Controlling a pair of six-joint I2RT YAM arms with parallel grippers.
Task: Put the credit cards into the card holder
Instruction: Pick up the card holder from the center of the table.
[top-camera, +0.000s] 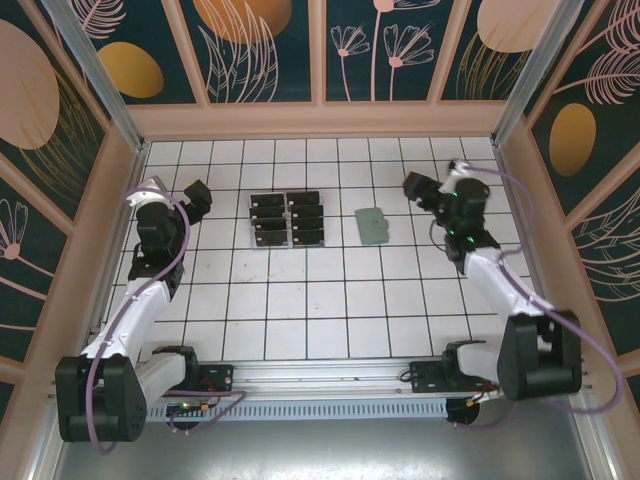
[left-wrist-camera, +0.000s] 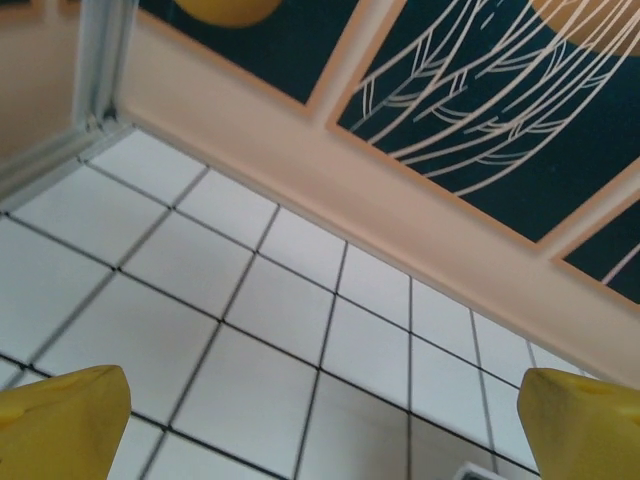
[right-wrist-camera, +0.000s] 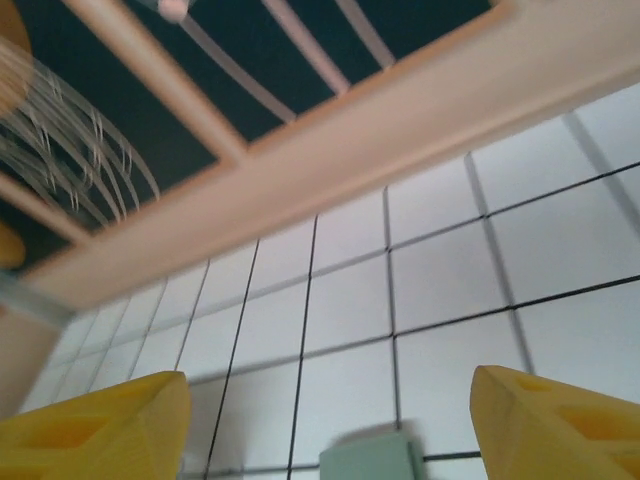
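Yellow fingertips of the left gripper stand wide apart with nothing between them, and their lower ends are cut off. Over on the other side, the right gripper is spread open too and holds nothing. Below it, the card holder is cut off at the picture's bottom edge. From above, the black credit cards lie in two rows, near the holder's left side. Their pale marks are too small to read.

Card holder cut by btm edge (credit cards: marks illegible).
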